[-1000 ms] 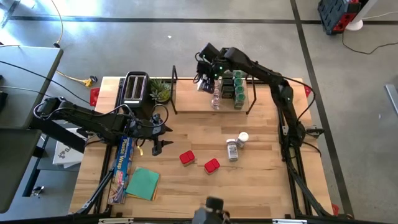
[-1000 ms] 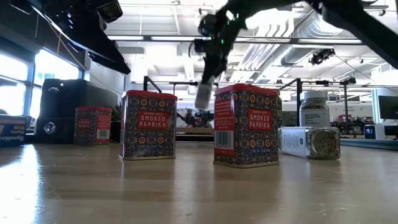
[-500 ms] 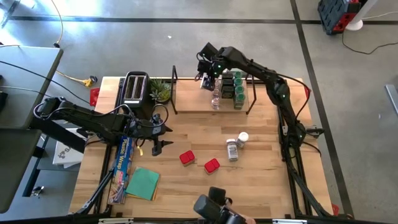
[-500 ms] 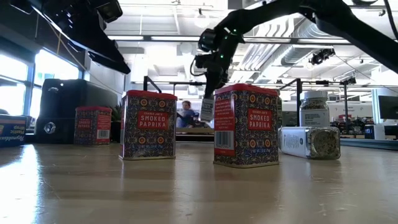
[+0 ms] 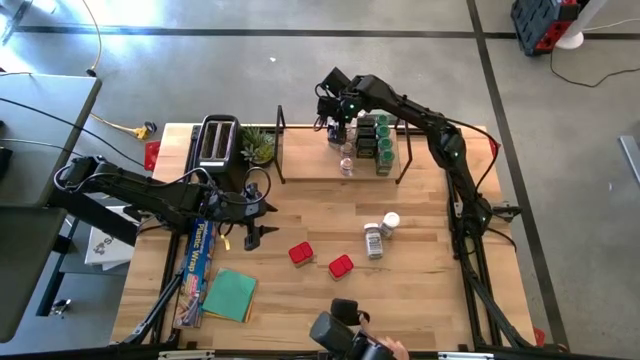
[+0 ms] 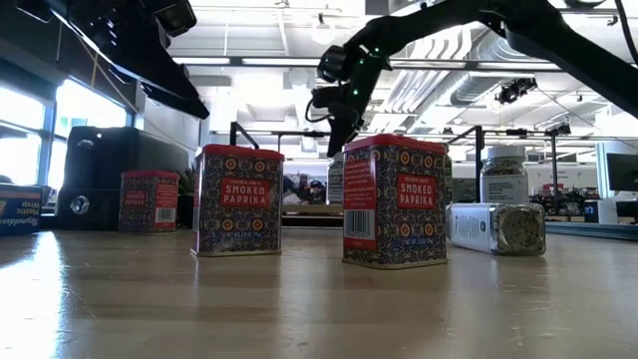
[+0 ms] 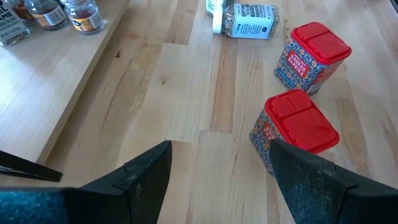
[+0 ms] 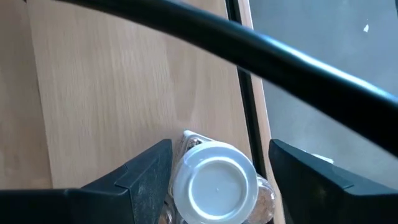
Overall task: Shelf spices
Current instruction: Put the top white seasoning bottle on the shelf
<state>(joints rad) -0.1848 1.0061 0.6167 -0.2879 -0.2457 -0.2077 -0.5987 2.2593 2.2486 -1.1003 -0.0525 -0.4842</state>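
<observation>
One white-lidded jar between right claw fingers

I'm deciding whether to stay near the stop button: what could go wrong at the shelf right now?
The right gripper sits around a white-lidded jar on the shelf, close to its black wire frame. Lifting away carelessly might tip the jar or catch a finger on the wire. Other small clear jars stand packed right beside it, so a sideways move could knock them. The left gripper waits over the table, clear of the red tins.
</observation>
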